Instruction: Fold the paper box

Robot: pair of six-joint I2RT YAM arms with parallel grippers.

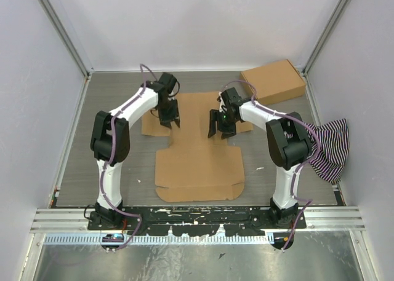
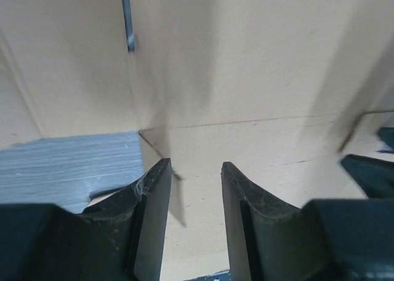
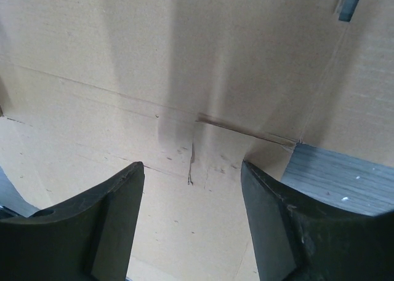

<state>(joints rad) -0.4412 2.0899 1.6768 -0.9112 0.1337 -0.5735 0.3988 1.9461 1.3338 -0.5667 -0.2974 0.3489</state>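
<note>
Top view: the paper box [image 1: 198, 161], a plain brown die-cut cardboard mailer, lies opened flat at the middle of the grey wood-grain counter [image 1: 104, 96]. No panel is raised, so I judge that folding has barely begun. The left claw [image 1: 167, 118] stands over the sheet at about 11 o'clock and the right claw [image 1: 220, 128] at about 1 o'clock. Each points down where a side flap joins the main panel, and this mirrored placing suggests the two flaps are to be worked together. A compact flat brown carton [image 1: 273, 81] sits beyond the sheet at 1 o'clock, and a black-and-white striped cloth [image 1: 331, 147] hangs at 3 o'clock by the wall; neither is engaged. Left wrist view: the left claw [image 2: 194, 216] is spread with nothing between its fingers. It is poised over a crease beside the notch corner, with bare counter showing at 9 o'clock and a thin slit [image 2: 127, 19] at 11 o'clock. Whether the fingertips touch the cardboard cannot be told. Right wrist view: the right claw [image 3: 191, 225] is spread wider and is likewise empty. It sits above a crease with a short cut mark, and bare counter shows at 3 o'clock. Standing at these inner flap corners, I judge, gives each claw access to a free edge for lifting.
</note>
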